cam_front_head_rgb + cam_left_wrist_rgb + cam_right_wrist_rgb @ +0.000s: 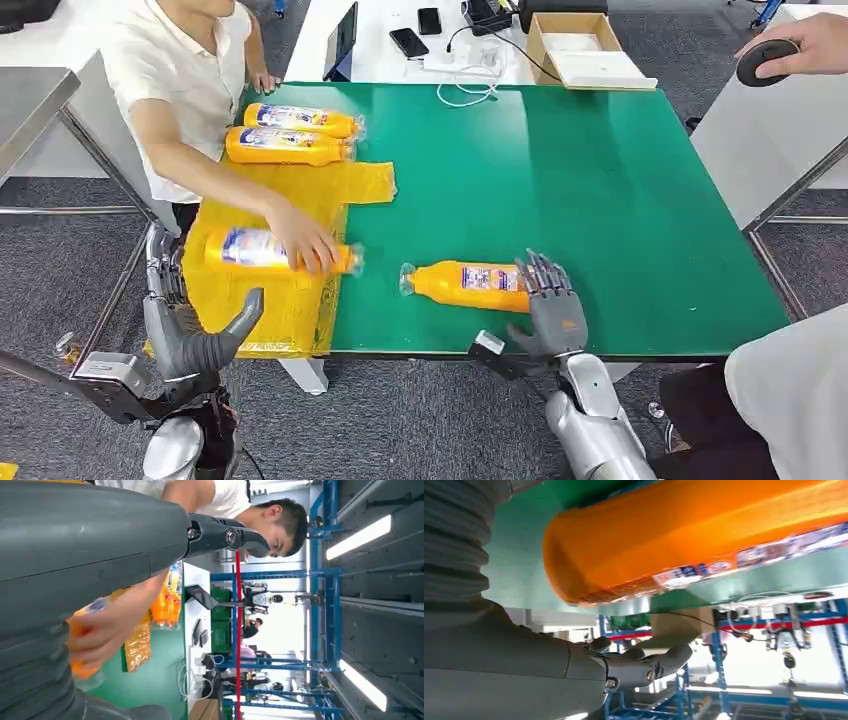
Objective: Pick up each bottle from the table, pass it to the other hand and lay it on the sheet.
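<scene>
Green matting covers the table (600,180), and a yellow sheet (290,300) lies over its left part, hanging past the near edge. Grey carpet runs around it, and a white desk behind carries phones, cables and an open cardboard box (580,50).

Near the front edge, the right hand (548,295) stands with its fingers spread and upright at the base end of an orange bottle (465,283) that lies on its side on the bare green, cap pointing toward the sheet. The fingers appear to touch the bottle's end but are not wrapped round it; in the right wrist view the thumb (644,667) sits apart from the orange body (684,535), so this hand is spread wide and grips nothing.

The left hand (205,345) is held up at the table's front-left corner, beside the sheet's left edge, fingers loosely apart and holding nothing.

Three more bottles lie on the sheet: two side by side at the far end (300,120) (290,146), and one nearer (270,250), on which a person's hand (305,240) rests. Another person's hand (800,45) holds a dark round object at the upper right.
</scene>
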You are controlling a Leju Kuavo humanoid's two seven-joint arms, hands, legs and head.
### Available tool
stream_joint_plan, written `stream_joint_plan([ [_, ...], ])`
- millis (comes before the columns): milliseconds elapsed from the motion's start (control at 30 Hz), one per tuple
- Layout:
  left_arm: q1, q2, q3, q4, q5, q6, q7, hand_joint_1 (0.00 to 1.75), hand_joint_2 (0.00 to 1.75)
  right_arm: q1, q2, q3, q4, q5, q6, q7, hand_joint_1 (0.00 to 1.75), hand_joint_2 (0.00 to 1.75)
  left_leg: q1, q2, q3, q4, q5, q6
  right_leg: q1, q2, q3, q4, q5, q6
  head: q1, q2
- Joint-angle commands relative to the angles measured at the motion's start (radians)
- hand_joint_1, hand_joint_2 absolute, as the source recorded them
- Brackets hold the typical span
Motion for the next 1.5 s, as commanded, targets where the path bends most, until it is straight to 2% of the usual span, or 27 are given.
stream_joint_plan([
  [33, -0.044, 0.037, -0.068, 0.062, -0.002, -0.022, 0.005, 0.0, 1.75, -0.175, -0.037, 0.056, 0.233, -0.02, 0.006, 0.098, 0.0, 1.75, 0.0, 0.003, 0.002, 0.0, 0.0, -0.001, 0.0, 0.002, 0.001, 0.0, 0.0, -0.001, 0.0, 0.0],
  [167, -0.06, 0.038, -0.081, 0.081, 0.008, -0.035, 0.02, 0.0, 1.75, -0.202, -0.039, 0.066, 0.269, -0.023, 0.073, 0.134, 0.0, 1.75, 0.0, 0.002, 0.002, 0.0, 0.0, -0.001, 0.0, 0.001, 0.001, 0.0, 0.0, -0.001, 0.0, 0.0],
  [300, -0.066, 0.04, -0.096, 0.091, 0.01, -0.045, 0.028, 0.0, 1.75, -0.22, -0.042, 0.072, 0.278, -0.022, 0.082, 0.156, 0.0, 1.75, 0.0, 0.001, 0.002, -0.001, 0.0, 0.0, 0.0, 0.0, 0.002, 0.0, 0.0, -0.001, 0.0, 0.0],
  [600, -0.105, 0.04, -0.126, 0.138, 0.071, -0.093, 0.092, 0.0, 1.75, -0.252, -0.028, 0.069, 0.322, -0.056, 0.191, 0.162, 0.0, 1.75, 0.0, 0.002, 0.003, 0.0, 0.0, -0.001, 0.0, 0.001, 0.002, 0.0, 0.0, -0.002, 0.0, 0.0],
  [1400, -0.137, 0.035, -0.147, 0.171, 0.088, -0.117, 0.097, 0.0, 1.75, -0.235, -0.003, 0.08, 0.346, -0.065, 0.235, 0.125, 0.0, 1.75, 0.0, 0.001, 0.003, -0.001, 0.0, 0.0, 0.0, 0.0, 0.002, 0.0, 0.0, -0.001, 0.0, 0.0],
  [1433, -0.142, 0.034, -0.149, 0.179, 0.09, -0.119, 0.097, 0.0, 1.75, -0.234, 0.001, 0.081, 0.348, -0.067, 0.239, 0.117, 0.58, 1.75, 0.001, 0.002, 0.004, -0.001, 0.0, -0.001, 0.001, 0.0, 0.003, -0.001, 0.0, -0.001, 0.0, 0.0],
  [1467, -0.15, 0.031, -0.151, 0.19, 0.093, -0.121, 0.098, 0.0, 1.75, -0.232, 0.007, 0.083, 0.353, -0.067, 0.239, 0.118, 1.38, 1.75, 0.001, 0.002, 0.005, -0.001, 0.0, -0.001, 0.001, 0.0, 0.004, -0.001, 0.0, -0.002, 0.0, 0.0],
  [1500, -0.153, 0.03, -0.153, 0.195, 0.094, -0.122, 0.099, 0.0, 1.75, -0.232, 0.009, 0.086, 0.356, -0.063, 0.24, 0.122, 1.5, 1.75, 0.001, 0.002, 0.004, 0.0, 0.0, -0.001, 0.001, 0.0, 0.003, -0.001, 0.0, -0.001, 0.0, 0.0],
])
